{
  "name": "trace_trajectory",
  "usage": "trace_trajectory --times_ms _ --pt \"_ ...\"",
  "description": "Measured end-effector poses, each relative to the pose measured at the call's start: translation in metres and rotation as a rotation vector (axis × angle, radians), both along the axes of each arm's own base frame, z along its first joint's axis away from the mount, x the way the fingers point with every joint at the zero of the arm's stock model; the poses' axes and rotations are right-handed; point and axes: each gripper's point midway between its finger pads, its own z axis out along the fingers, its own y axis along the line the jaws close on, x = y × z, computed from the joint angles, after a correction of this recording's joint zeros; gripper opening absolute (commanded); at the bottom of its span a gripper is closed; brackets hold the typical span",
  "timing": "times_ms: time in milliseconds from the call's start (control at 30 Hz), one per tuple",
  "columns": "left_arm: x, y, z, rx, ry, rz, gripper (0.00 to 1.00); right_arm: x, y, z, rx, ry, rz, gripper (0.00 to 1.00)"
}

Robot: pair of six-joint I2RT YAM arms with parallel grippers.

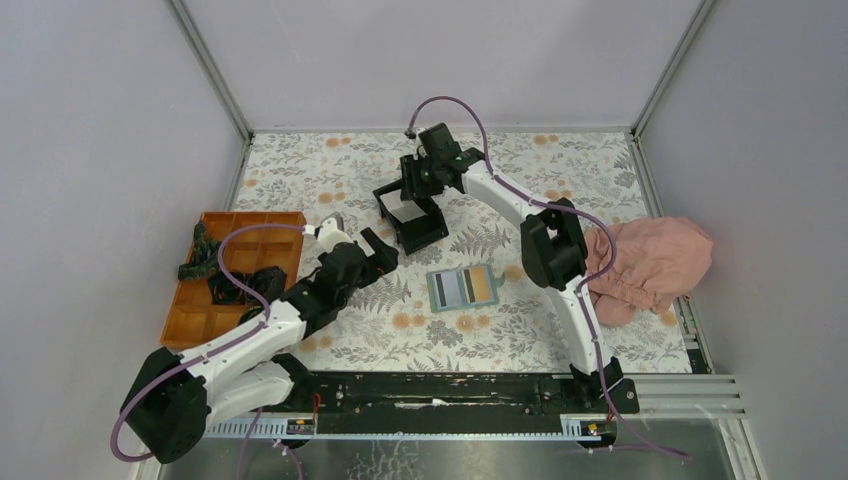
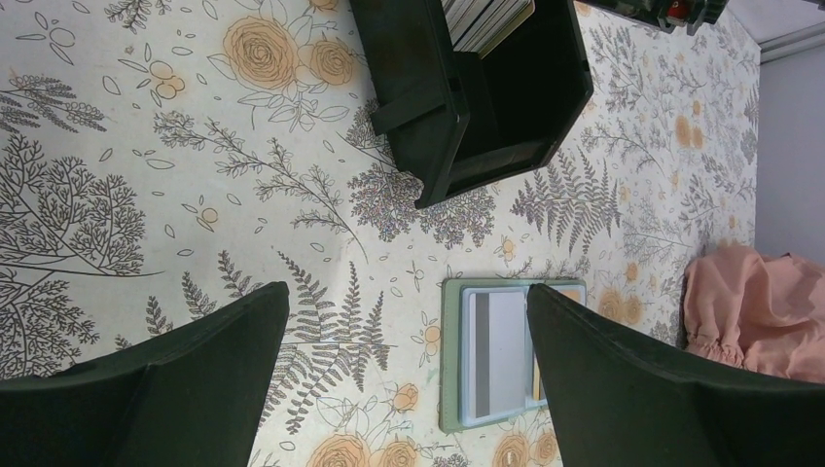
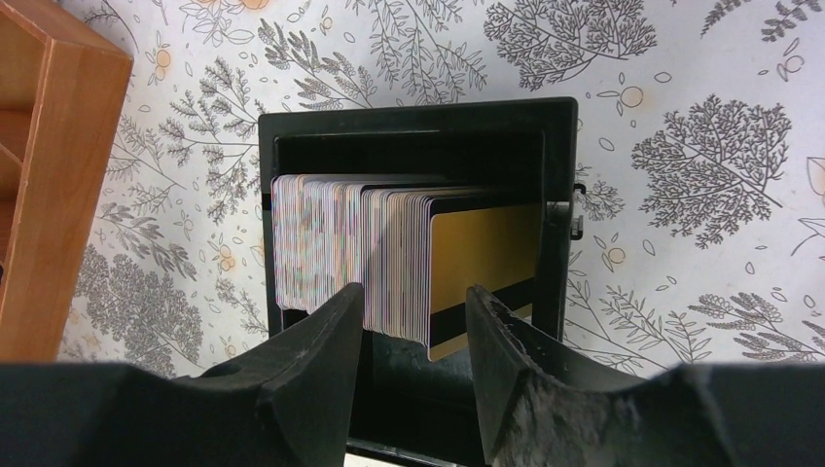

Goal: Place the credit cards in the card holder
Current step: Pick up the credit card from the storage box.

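card holder (image 2: 451,370) half behind left gripper (image 2: 407,292)

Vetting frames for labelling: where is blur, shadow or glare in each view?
Top external: even light, soft shadows, all sharp. Left wrist: card holder crisp, fingers dark, featureless. Right wrist: cards sharp, fingers slightly soft, black box interior shadowed.
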Motion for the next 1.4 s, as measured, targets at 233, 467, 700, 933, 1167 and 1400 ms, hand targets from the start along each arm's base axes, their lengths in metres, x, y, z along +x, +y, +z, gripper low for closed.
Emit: trace_trajectory --times_ms 233,467,700,933,1167,1400 --pt "0.000 0.000 -0.005 0.008 0.017 -0.009 1.00 -0.001 0.000 -0.006 0.036 0.049 -0.004 0.49" --pt "0.001 0.002 -0.007 0.017 0.021 -0.008 1.00 0.000 0.001 -0.007 0.081 0.085 -0.001 0.42" --pt "0.002 0.003 -0.012 0.022 0.036 -0.012 1.00 0.000 0.003 -0.005 0.105 0.097 -0.003 0.33" --pt "0.002 0.004 -0.015 0.023 0.048 -0.013 1.00 0.001 0.003 -0.004 0.113 0.098 -0.009 0.30" --pt "0.003 0.004 -0.015 0.018 0.047 -0.012 1.00 0.001 0.004 -0.003 0.119 0.103 -0.014 0.28" --pt "0.004 0.005 -0.014 0.014 0.048 -0.012 1.00 0.001 0.005 -0.003 0.126 0.105 -0.016 0.26"
